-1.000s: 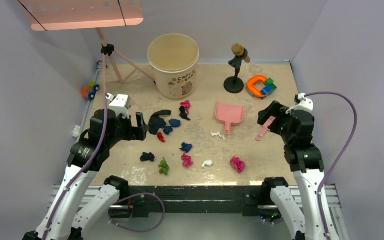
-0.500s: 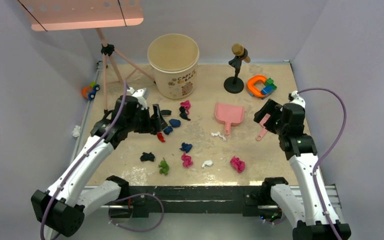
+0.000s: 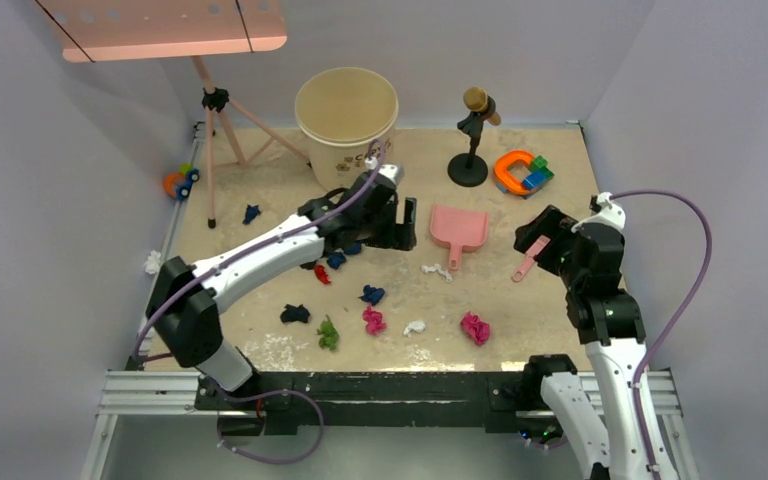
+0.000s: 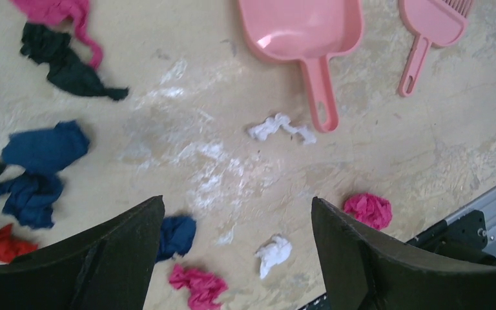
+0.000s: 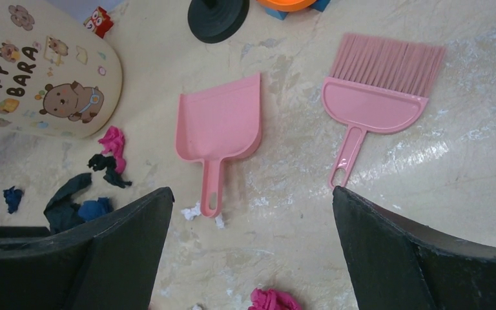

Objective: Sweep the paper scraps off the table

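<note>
Enclosure: plain pale lilac-grey walls (image 3: pixel 50 170) on three sides, with soft and even lighting. Pink perforated panel (image 3: pixel 170 25) overhangs far-left corner — pink tripod (image 3: pixel 222 135) beneath it. Aluminium rail (image 3: pixel 150 392) along near edge.

From above, the right pincer (image 3: pixel 540 230) covers the pink brush (image 3: pixel 528 261) head; only its handle shows.

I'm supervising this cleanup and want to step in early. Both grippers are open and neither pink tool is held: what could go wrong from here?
The left gripper arm stretches over the paper scraps beside the bucket and might drag or scatter them.
The white scrap lies by the handle end of the dustpan, so a grab there might flick it away.
The brush lies flat, so the right gripper could slip off it.
</note>
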